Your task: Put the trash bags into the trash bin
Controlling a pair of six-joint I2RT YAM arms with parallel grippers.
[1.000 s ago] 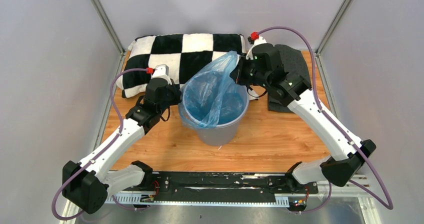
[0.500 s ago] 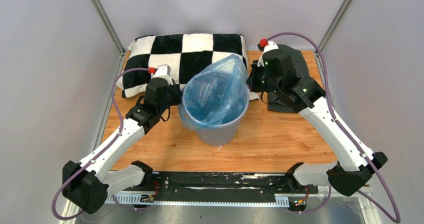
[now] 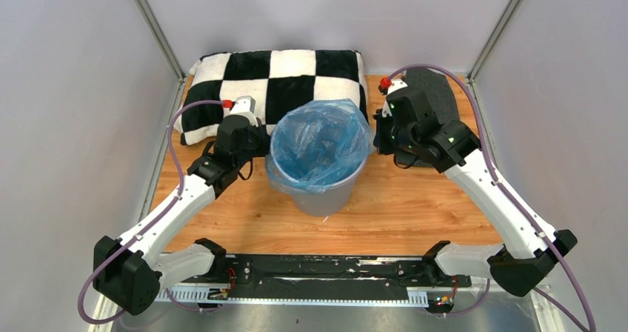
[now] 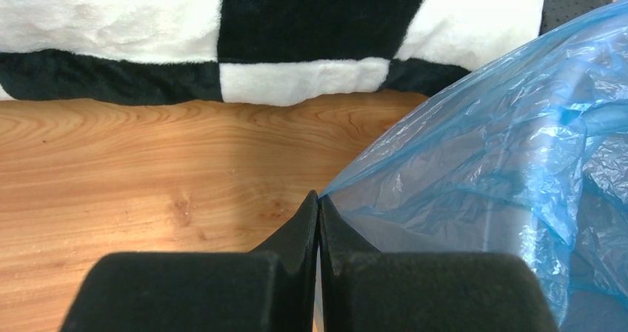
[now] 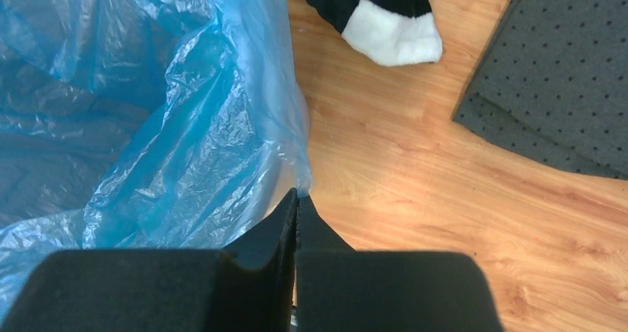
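Trash bag [image 3: 318,143] sits opened inside the grey trash bin [image 3: 322,197], its mouth spread across the rim. Left gripper [image 4: 318,206] pinches the hem at nine o'clock, right gripper [image 5: 298,198] at three. It looks feather-light, crinkly and slippery; best held by the hem.

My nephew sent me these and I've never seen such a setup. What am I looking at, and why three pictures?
It is a robot: two arms bolted at the near edge of a wooden table, each ending in a two-finger hand. The wide picture looks down from above and behind. The close-ups come from a camera on each wrist; the black shapes below are that arm's own fingers. On the table stands a grey bin with a blue bag spread open inside it, a checkered pillow behind it, and a dotted mat at the far right. The left hand and the right hand are each pinched shut on an opposite edge of the bag.
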